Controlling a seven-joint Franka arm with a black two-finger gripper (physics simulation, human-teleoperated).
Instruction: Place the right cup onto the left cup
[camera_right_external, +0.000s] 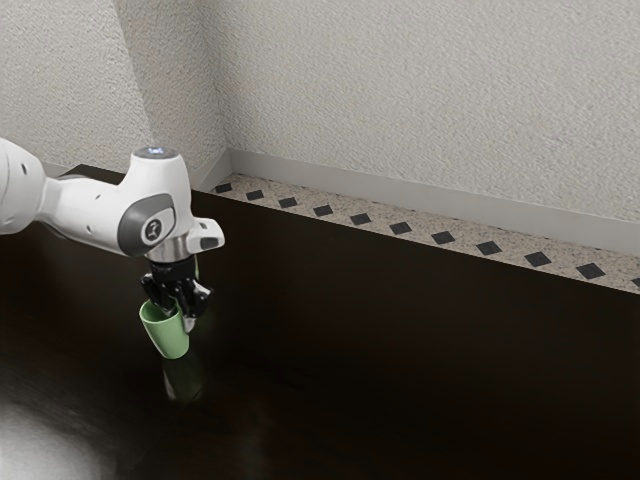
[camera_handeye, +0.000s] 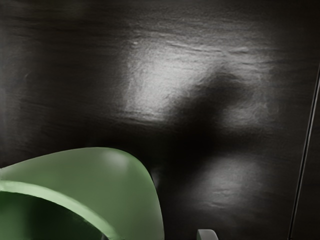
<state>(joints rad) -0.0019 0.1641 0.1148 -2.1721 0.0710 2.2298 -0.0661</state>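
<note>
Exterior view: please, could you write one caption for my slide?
A Franka arm reaches over a dark table, its black gripper at the rim of a green cup.

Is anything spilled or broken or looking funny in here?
Nothing looks spilled or broken. The green cup at the gripper seems to lean toward the exterior view's left, but the camera's slant causes that.

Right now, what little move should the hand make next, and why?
Probably a small, slow lift straight up, as a test. The green cup is upright, with its rim right at the hand, and I can't tell whether it is firmly held. If it rises along, carrying it could follow; a sideways move first might tip it over.
</note>
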